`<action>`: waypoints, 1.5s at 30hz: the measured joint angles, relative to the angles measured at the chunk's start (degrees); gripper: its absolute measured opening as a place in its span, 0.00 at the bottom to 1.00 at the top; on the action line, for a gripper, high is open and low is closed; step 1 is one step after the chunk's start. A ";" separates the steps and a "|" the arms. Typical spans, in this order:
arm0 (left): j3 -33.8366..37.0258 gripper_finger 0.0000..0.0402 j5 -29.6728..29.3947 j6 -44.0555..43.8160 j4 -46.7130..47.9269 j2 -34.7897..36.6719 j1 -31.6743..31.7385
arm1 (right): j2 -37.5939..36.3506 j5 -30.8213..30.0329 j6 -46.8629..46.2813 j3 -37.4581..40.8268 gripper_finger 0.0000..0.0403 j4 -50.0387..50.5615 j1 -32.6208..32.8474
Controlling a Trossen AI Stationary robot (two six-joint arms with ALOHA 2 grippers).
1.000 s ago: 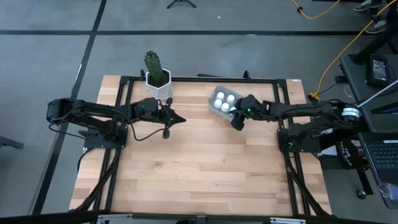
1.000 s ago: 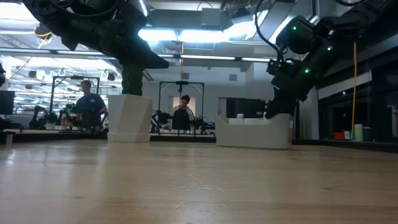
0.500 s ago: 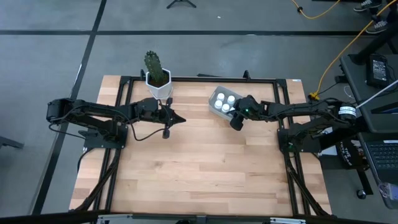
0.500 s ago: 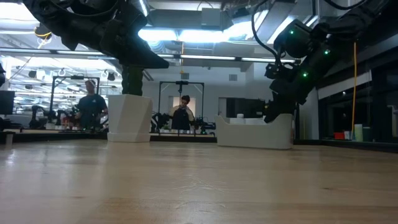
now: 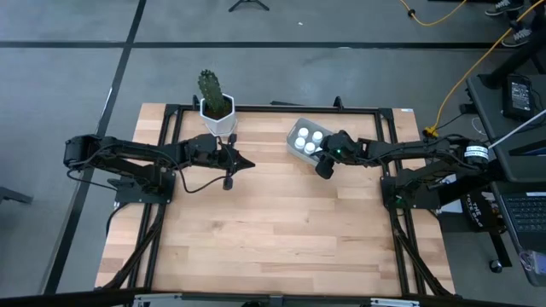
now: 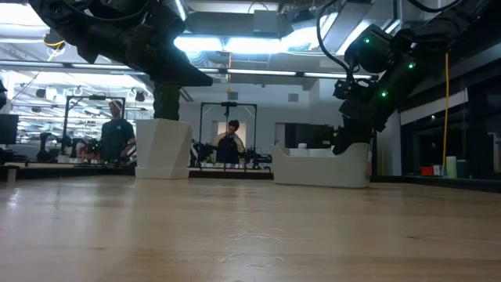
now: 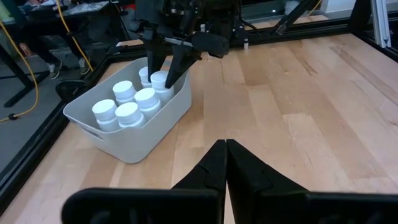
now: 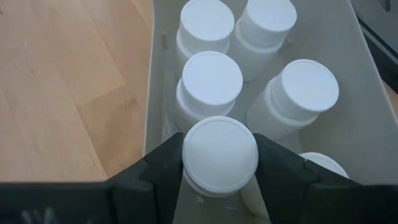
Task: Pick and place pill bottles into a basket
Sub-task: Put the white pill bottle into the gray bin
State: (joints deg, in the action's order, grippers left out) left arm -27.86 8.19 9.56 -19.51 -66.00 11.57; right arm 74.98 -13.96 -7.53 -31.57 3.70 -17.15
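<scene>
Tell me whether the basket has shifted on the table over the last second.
No. In the high view the shallow pale grey-blue plastic tray has stayed in the same place near the white hexagonal cactus pot, with the right pincer at its near end.

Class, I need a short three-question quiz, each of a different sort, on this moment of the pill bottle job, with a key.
1. True or false: the right gripper is over the basket with a bottle between its fingers.
2. How many bottles are in the basket, counting that one?
A) three
B) six
C) eight
3. Fill in: the left gripper is ____, hanging over bare table near the cactus pot.

Key:
1. True. The right wrist view shows the fingers on either side of the cap.
2. B. Both wrist views show six caps.
3. Shut. Its fingers meet in the left wrist view.
</scene>
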 joint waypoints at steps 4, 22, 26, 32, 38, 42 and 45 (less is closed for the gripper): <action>0.00 0.01 0.00 0.02 0.00 0.00 0.00 | -0.02 0.04 -1.24 0.00 0.46 0.14 0.00; 0.00 0.01 0.02 -1.36 0.02 0.00 0.00 | -0.07 0.07 -3.29 -6.56 0.46 10.23 0.00; 0.00 0.01 0.02 -1.36 0.02 0.00 0.00 | -0.07 0.06 -4.76 -6.56 0.46 12.02 0.00; 0.00 0.02 0.01 -1.36 0.02 -0.01 0.01 | -0.07 0.04 -6.07 -6.56 0.46 12.02 0.00; -0.01 0.01 0.02 -1.36 0.02 0.00 0.00 | -0.06 0.03 -7.52 -5.65 0.46 10.55 0.00; -0.02 0.00 0.02 -1.36 0.04 -0.02 0.00 | -0.04 0.02 -8.75 -4.10 0.46 9.03 0.00; -0.02 0.01 0.02 -1.36 0.04 0.00 0.00 | -0.04 0.02 -8.69 -4.04 0.46 8.75 0.00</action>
State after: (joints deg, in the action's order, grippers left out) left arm -27.88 8.21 8.21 -19.46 -66.00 11.57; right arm 74.94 -13.93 -16.23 -35.62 12.45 -17.15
